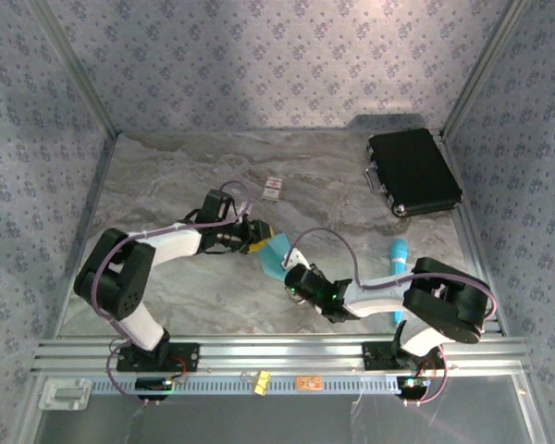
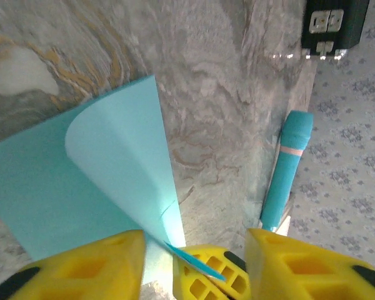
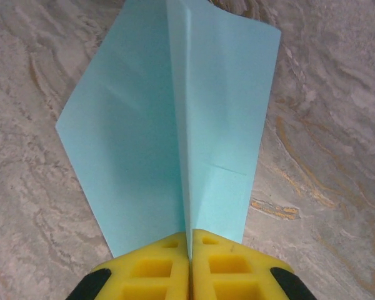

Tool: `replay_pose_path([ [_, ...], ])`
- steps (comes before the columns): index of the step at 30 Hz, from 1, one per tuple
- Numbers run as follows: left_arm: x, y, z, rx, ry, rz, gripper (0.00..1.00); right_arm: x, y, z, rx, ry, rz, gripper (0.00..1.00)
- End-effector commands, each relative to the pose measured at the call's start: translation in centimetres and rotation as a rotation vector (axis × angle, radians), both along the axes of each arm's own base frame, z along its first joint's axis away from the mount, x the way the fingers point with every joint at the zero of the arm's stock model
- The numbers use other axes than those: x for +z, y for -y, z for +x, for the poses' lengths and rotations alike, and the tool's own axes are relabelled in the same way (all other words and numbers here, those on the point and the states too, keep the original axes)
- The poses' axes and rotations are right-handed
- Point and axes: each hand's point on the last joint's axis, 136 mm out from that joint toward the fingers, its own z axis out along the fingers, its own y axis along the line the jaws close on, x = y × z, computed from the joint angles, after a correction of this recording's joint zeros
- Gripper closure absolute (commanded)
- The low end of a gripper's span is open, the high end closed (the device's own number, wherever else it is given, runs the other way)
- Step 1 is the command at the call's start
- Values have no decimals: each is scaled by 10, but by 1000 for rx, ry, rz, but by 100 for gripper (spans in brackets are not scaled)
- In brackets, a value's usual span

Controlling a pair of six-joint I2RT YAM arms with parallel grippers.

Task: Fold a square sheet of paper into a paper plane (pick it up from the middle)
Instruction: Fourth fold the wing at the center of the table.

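Clamping the square sheet of paper point(image 3: 175, 125) by its crease, the right gripper point(image 3: 189, 253) is holding its long axis pointing toward the left gripper point(image 1: 257, 244), whose fingers are standing apart.

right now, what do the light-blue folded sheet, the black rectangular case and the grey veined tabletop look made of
light-blue folded sheet: thin matte paper; it holds sharp creases and curls.
black rectangular case: hard plastic or metal, cannot tell which; slight sheen, silvery latches.
grey veined tabletop: smooth marble look, perhaps a printed laminate; flat swirling veins.
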Motion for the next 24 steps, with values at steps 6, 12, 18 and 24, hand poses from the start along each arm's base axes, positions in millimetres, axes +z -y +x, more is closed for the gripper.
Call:
replay_pose_path([
  [6,17,-30,1,61,64,78,41,-2,-9,-2,-52,-144,141,91],
  [12,19,-34,-6,62,54,87,41,-4,-11,-3,-89,-204,194,91],
  [18,10,-38,-10,72,39,99,43,-7,-21,-4,-76,-294,280,91],
  [24,5,-36,-13,62,27,90,60,-12,-25,-8,-92,-363,354,91],
])
